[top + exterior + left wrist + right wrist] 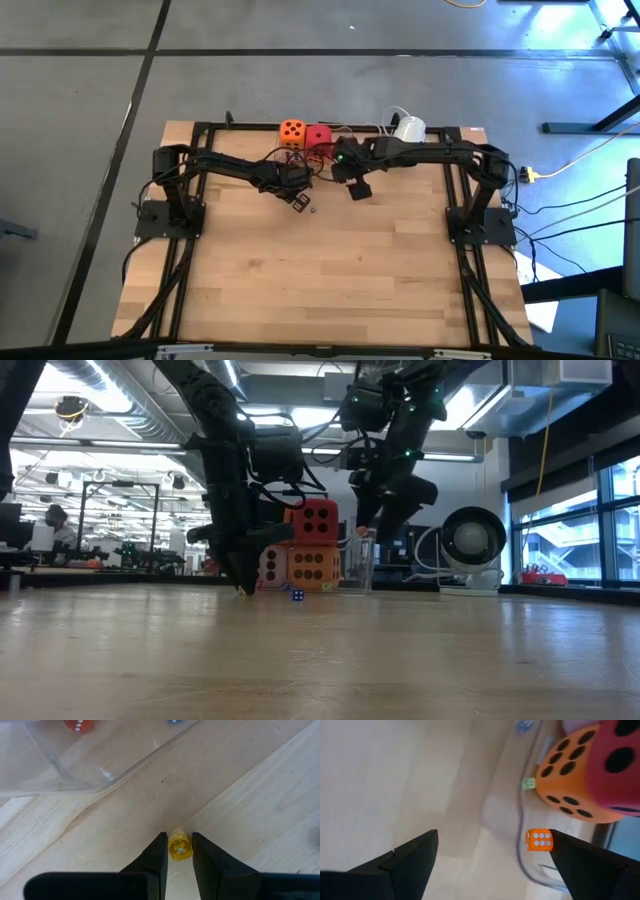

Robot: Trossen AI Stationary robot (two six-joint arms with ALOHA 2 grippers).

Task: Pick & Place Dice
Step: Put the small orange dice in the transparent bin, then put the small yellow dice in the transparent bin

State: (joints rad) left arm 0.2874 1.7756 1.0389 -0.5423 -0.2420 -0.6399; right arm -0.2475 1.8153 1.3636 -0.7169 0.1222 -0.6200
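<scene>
Left pincer on a tiny yellow die, big dice stacked behind.

The left gripper [179,851] sits low at the table [330,290], clamped on a small yellow die [180,849]. The right gripper [492,851] hovers with fingers wide apart — a small orange die [539,840] lies between them. Just beyond, the red die [315,521] rests atop an orange die [313,565] beside the pale pink die [272,567] — a second orange die [292,130] shows from above.

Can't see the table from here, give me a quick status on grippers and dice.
Left gripper shut on small yellow die at the tabletop. Right gripper open, raised, small orange die at one fingertip. Big orange foam die and red foam die stacked at far edge. Nothing blocking.
</scene>
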